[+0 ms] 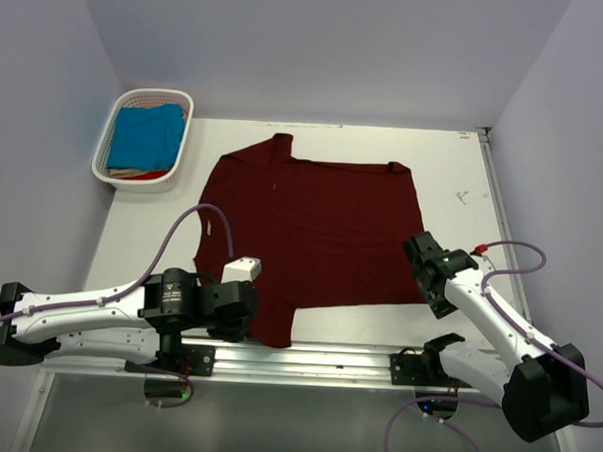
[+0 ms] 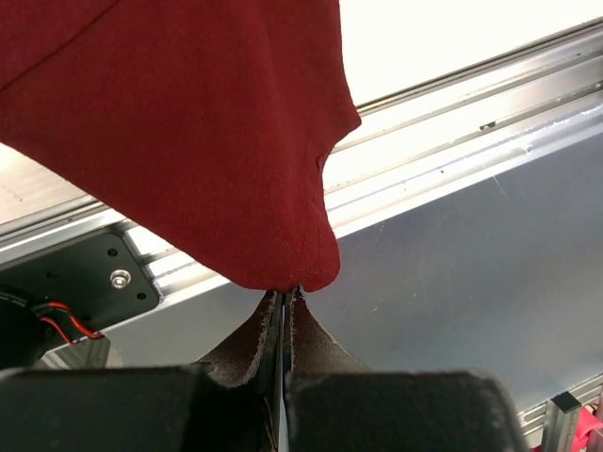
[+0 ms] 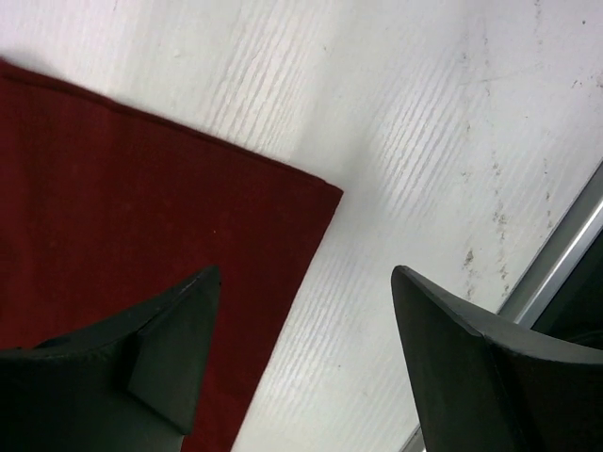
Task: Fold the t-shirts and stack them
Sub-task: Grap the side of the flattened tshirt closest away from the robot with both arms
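While the left gripper (image 2: 283,303) is clamped on the near tip of the maroon shirt (image 1: 321,227), seemingly a sleeve held out over the front rail (image 2: 452,122), the right gripper (image 3: 301,280) hangs with fingers wide over the shirt's near right corner, probably to seize it for a fold. The shirt lies spread mid-table (image 1: 141,244). Its straight hem appears to face right and the neck left, so the long axis runs left to right. A blue shirt (image 1: 145,134) waits in the basket (image 1: 133,178), far left.
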`<state>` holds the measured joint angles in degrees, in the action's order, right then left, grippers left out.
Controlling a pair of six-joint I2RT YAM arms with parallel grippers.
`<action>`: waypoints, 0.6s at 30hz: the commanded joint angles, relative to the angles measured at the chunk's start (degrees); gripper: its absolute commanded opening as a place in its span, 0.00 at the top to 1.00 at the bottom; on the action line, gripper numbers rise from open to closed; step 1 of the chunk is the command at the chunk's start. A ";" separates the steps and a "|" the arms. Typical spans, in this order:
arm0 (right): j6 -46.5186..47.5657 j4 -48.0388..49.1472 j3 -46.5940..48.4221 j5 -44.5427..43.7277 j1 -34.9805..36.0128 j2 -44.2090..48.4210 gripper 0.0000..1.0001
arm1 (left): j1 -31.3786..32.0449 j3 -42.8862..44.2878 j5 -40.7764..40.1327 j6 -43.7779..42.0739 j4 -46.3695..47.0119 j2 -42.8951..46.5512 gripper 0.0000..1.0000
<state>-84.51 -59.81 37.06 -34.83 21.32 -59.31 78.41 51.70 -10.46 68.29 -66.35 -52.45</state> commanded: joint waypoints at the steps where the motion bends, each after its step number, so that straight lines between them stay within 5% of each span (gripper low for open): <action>1: -7.16 -0.57 0.64 -5.78 -1.19 -1.77 0.23 | 0.25 -0.90 -0.88 -0.97 3.15 1.47 1.00; 10: -5.32 6.45 1.87 -2.61 -5.15 -15.03 0.25 | 0.25 -2.31 -1.23 -0.35 3.86 3.40 1.00; 18: -6.28 8.66 0.65 -3.05 -5.59 -16.63 0.45 | 0.25 -3.27 -1.85 1.05 2.72 5.34 1.00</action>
<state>-87.74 -52.31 37.28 -35.05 16.21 -76.14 78.41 48.82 -10.74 68.34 -64.31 -48.05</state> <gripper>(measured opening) 0.572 0.010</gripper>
